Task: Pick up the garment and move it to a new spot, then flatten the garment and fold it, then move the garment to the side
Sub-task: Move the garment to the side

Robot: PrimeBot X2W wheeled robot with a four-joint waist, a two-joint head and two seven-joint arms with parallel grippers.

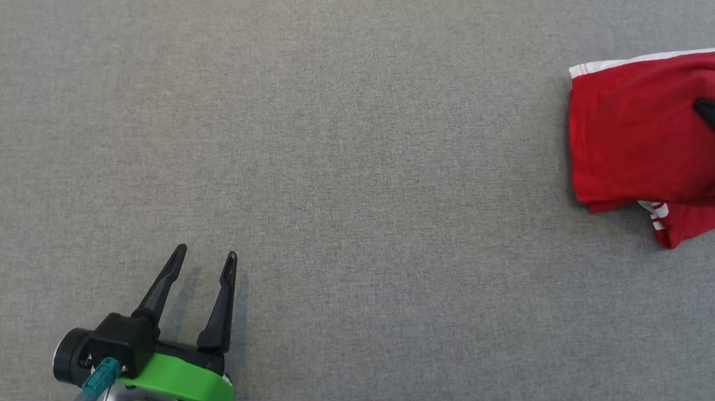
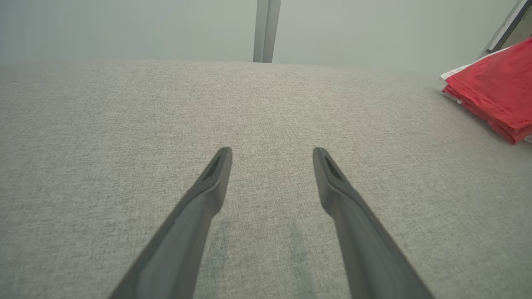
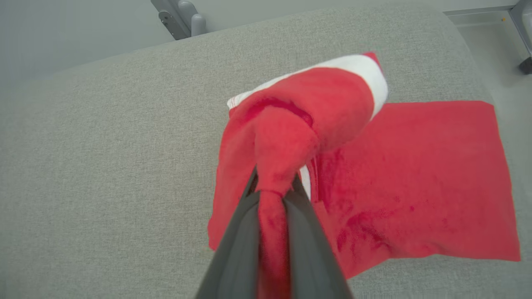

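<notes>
My right fingers (image 1: 708, 113) are pressed together on a bunched fold of the red garment (image 1: 626, 137), pinching it near its middle. The garment, red with white trim, lies at the far right end of the grey counter (image 1: 360, 163), partly folded over itself. In the right wrist view the pinched fold is drawn up into a peak, while a flat red panel rests on the counter beneath and beside it. Its long axis seems to run from left to right, along the counter's length.

My left fingers (image 1: 206, 256) are spread wide and hold nothing. They hover low near the counter's front edge, well apart from the garment, which lies off to their right. The counter's middle and left lie bare.

I judge that the right arm, nearer by far and with the grip, is the one to carry the garment. Any new spot toward the counter's middle lies leftward.
</notes>
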